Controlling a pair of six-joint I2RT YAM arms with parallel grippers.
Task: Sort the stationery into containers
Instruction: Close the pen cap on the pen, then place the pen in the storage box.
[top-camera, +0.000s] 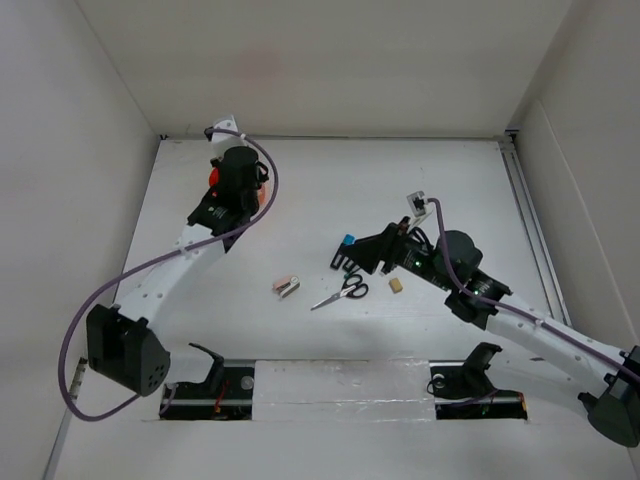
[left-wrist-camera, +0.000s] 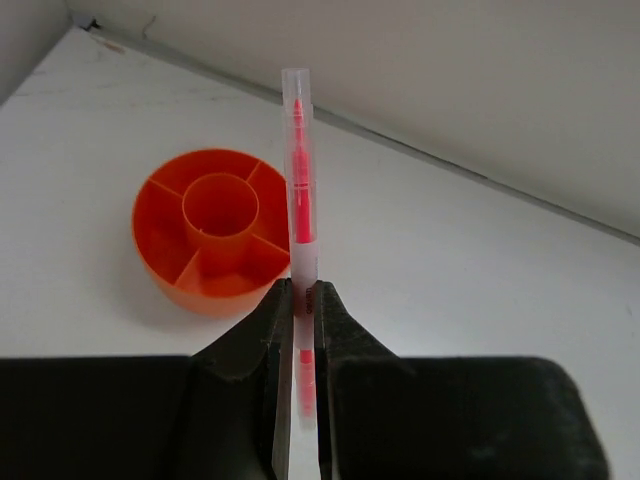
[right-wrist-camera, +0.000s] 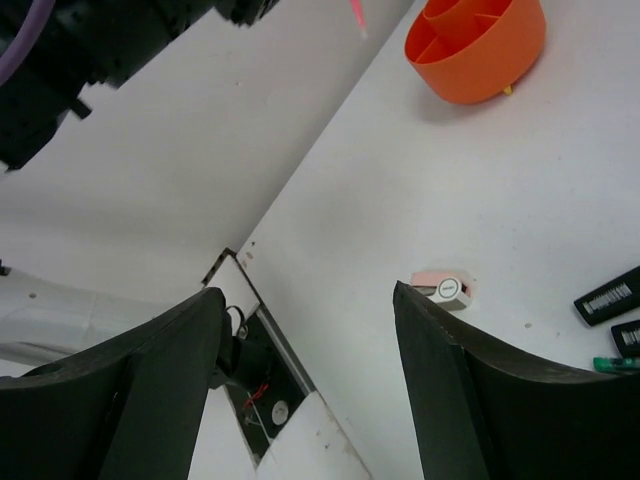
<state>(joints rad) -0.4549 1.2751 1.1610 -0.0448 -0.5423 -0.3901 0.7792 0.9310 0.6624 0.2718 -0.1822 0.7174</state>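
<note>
Pen-sorting step, by my reading. Left gripper (left-wrist-camera: 300, 292) fingers pinching thin red clear-barrelled pen (left-wrist-camera: 299, 180) near lower end, shaft pointing 12 o'clock, probably for end-first drop. Round low orange plastic tub with dividers (left-wrist-camera: 190, 290) sits at 10 o'clock from pen, apart. Right gripper (right-wrist-camera: 305, 300) fingers spread, empty. Small beige-silver stapler (right-wrist-camera: 445, 290) at 3 o'clock of its gap; black-handled scissors (top-camera: 345, 292) near, unsorted.
</note>
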